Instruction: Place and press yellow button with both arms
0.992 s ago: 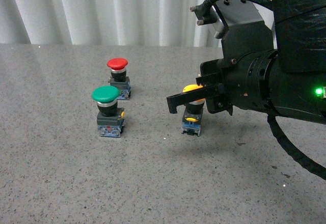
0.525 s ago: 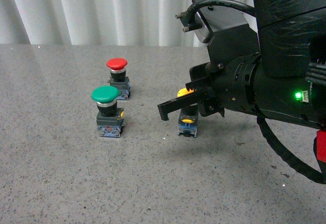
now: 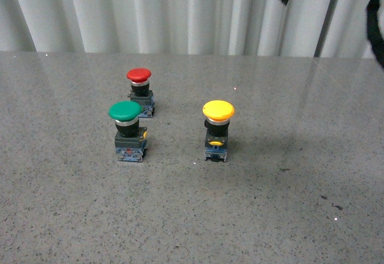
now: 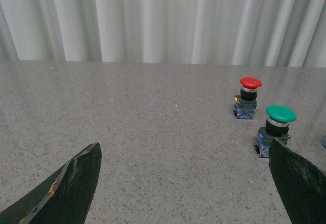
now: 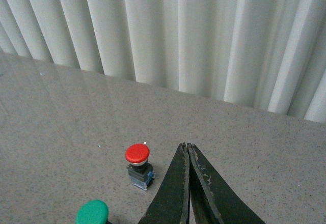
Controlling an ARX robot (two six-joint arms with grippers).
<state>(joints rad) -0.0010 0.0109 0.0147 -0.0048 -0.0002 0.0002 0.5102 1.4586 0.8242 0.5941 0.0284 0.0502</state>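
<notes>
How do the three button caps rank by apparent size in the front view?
1. yellow button and green button: caps look about alike, at similar depth, so no ranking.
2. red button: smallest cap, but it stands farther back, so true size is unsure.

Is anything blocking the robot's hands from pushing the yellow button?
Nothing visible is. The yellow button stands upright alone on the table, its cap uncovered. The green button and red button sit off to its left, apart from it. The left gripper is open and the right gripper is shut.
</notes>
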